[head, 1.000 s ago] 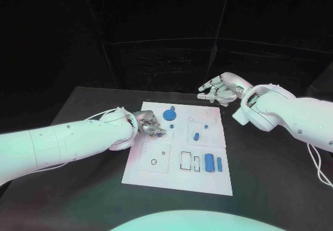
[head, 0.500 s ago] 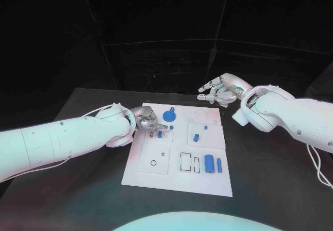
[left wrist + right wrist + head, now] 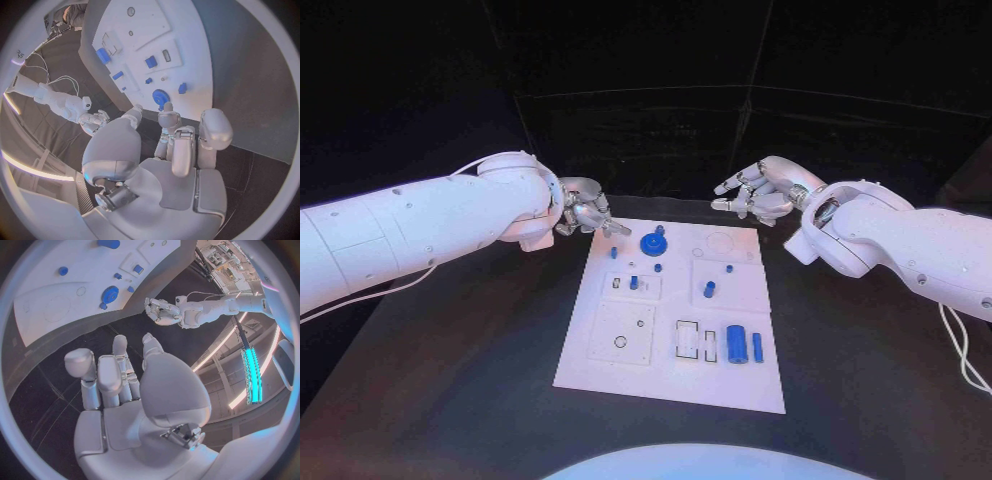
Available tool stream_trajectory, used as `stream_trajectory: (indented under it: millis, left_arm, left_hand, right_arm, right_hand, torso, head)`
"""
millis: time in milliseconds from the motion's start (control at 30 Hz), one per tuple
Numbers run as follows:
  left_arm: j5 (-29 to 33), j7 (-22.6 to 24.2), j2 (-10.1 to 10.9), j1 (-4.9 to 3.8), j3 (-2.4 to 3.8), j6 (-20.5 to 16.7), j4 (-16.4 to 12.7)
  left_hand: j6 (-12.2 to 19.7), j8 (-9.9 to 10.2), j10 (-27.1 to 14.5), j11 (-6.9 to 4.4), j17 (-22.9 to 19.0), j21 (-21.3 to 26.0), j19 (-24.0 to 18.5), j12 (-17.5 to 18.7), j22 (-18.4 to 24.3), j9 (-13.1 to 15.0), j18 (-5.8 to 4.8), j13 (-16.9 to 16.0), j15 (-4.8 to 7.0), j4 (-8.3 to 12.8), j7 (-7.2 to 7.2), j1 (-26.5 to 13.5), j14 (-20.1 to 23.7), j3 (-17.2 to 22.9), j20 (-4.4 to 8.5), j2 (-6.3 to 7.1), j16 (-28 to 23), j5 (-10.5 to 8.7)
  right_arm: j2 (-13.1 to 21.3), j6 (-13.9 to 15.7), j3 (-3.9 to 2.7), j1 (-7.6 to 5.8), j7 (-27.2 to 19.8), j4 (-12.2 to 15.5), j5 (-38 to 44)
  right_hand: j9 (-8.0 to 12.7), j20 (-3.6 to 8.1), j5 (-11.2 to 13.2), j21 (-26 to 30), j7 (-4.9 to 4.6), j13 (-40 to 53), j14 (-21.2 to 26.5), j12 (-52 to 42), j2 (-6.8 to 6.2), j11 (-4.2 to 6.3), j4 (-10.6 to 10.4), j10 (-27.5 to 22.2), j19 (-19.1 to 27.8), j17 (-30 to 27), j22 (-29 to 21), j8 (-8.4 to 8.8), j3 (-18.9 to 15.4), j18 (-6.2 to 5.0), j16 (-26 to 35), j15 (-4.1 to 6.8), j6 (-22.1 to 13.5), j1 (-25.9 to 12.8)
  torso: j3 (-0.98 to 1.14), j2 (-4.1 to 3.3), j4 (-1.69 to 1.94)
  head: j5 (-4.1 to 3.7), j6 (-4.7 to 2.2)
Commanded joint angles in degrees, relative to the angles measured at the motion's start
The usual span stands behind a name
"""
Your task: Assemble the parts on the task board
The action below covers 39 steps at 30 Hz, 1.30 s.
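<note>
The white task board [image 3: 669, 375] lies in the middle of the black table. On it are a blue gear [image 3: 653, 241], small blue pegs [image 3: 633, 283] and a blue cylinder [image 3: 736, 343]. My left hand [image 3: 584, 212] hovers just beyond the board's far left corner, fingers loosely bent and apart, holding nothing. My right hand [image 3: 759, 190] hangs past the far right corner, also empty, fingers apart. The left wrist view shows my left hand [image 3: 181, 140] above the table edge, with the gear [image 3: 160, 95] and board [image 3: 187, 55] beyond it. The right wrist view shows my right hand [image 3: 119, 375], the board [image 3: 44, 310] and gear [image 3: 110, 292].
Bare black table surrounds the board on all sides. A dark wall stands behind the table's far edge. A white cable [image 3: 358, 300] hangs under my left arm.
My left hand has risen a little from above the board's far left part and drawn back to the far left corner. A small blue peg stays on the board there. The right hand barely moved.
</note>
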State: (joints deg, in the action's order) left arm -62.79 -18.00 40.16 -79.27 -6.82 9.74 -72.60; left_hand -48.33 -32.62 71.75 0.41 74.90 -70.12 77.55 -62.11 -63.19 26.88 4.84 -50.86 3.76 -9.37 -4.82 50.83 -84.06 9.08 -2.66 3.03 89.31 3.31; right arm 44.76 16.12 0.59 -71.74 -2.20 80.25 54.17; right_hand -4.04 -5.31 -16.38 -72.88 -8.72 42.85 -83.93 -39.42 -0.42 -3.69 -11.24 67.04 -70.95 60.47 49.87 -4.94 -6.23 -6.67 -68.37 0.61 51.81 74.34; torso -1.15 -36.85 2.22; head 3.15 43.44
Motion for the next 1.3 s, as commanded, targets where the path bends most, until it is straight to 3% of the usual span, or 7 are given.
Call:
stream_trajectory:
  millis: [33, 267, 600, 1067, 1300]
  left_arm:
    - [-0.59, -0.62, -1.45, -0.37, 0.0, 10.56, 3.11]
    - [-2.1, -0.7, -6.37, -0.46, -0.14, 14.23, 11.53]
    - [-2.78, -0.41, -11.17, 0.99, -0.26, 12.91, 17.86]
    - [-2.87, -0.36, -14.87, 2.71, -0.24, 12.94, 23.05]
    - [-2.88, -0.44, -15.4, 2.9, -0.23, 13.81, 24.29]
  left_hand:
    - [-0.54, 0.17, -0.32, -0.05, 13.41, 0.09, 0.07, -0.1, -0.2, -0.22, 1.15, -0.16, -0.4, -0.06, 0.12, 0.85, -5.52, -0.71, -0.2, -0.18, -0.21, -0.37]
    - [-1.71, -0.03, 0.14, -0.29, 13.79, -0.34, 0.58, -0.81, -0.93, -0.75, 1.01, -0.7, -0.21, -0.54, 0.42, 2.24, -5.62, -2.54, -0.1, -1.49, 0.0, -0.37]
    - [-2.24, -0.19, 0.41, -0.43, 14.17, -0.74, 0.93, -1.22, -1.53, -0.95, 0.89, -1.07, -0.1, -0.88, 0.58, 2.65, -5.71, -3.54, 0.0, -2.0, 0.2, -0.38]
    - [-2.51, -0.23, 0.61, -0.53, 14.39, -0.99, 1.17, -1.52, -1.88, -1.17, 0.82, -1.29, -0.01, -1.01, 0.68, 3.37, -5.77, -4.39, 0.09, -2.49, 0.32, -0.38]
    - [-2.88, -0.43, 0.69, -0.62, 14.45, -1.03, 1.26, -1.68, -2.0, -1.29, 0.8, -1.36, 0.06, -0.75, 0.8, 4.46, -5.78, -4.81, 0.16, -3.05, 0.36, -0.37]
  right_arm:
    - [-0.11, -0.3, -0.04, -0.11, -0.27, -0.03, 0.09]
    - [-0.22, -0.45, -0.04, -0.1, -0.26, -0.1, 0.09]
    - [-0.58, -0.56, -0.04, -0.09, -0.34, -0.19, 0.09]
    - [-0.97, -0.66, -0.04, -0.09, -0.46, -0.38, 0.09]
    - [-1.06, -0.68, -0.03, -0.08, -0.47, -0.45, 0.09]
  right_hand:
    - [0.04, 0.03, -0.32, 0.24, -0.14, -0.08, -0.21, 0.3, 0.27, 0.03, 0.02, -0.38, 0.52, -0.09, -0.09, -0.03, -0.43, -0.75, 0.19, 0.28, 0.33, 0.06]
    - [0.04, 0.03, -0.32, 0.24, -0.14, -0.08, -0.21, 0.3, 0.27, 0.03, 0.02, -0.38, 0.52, -0.09, -0.09, -0.03, -0.43, -0.75, 0.19, 0.28, 0.33, 0.06]
    - [0.05, 0.03, -0.41, 0.32, -0.14, -0.13, -0.24, 0.29, 0.3, 0.02, -0.09, -0.4, 0.54, 0.0, -0.18, -0.03, -0.58, -0.76, 0.18, 0.28, 0.32, 0.0]
    - [0.05, 0.03, -0.41, 0.32, -0.14, -0.13, -0.24, 0.29, 0.3, 0.02, -0.09, -0.4, 0.54, 0.0, -0.18, -0.03, -0.58, -0.76, 0.18, 0.28, 0.32, 0.0]
    - [0.05, 0.03, -0.41, 0.32, -0.14, -0.13, -0.24, 0.29, 0.3, 0.02, -0.09, -0.4, 0.54, 0.0, -0.18, -0.03, -0.58, -0.76, 0.18, 0.28, 0.32, 0.0]
  torso:
    - [-0.07, -0.14, -0.24]
    - [-0.09, -0.21, -0.2]
    - [-0.1, -0.19, -0.26]
    - [-0.06, -0.14, -0.12]
    - [-0.04, -0.1, -0.24]
  head:
    - [0.22, -0.12]
    - [0.39, -0.18]
    - [0.79, -0.16]
    - [0.73, -0.09]
    - [0.75, 0.02]
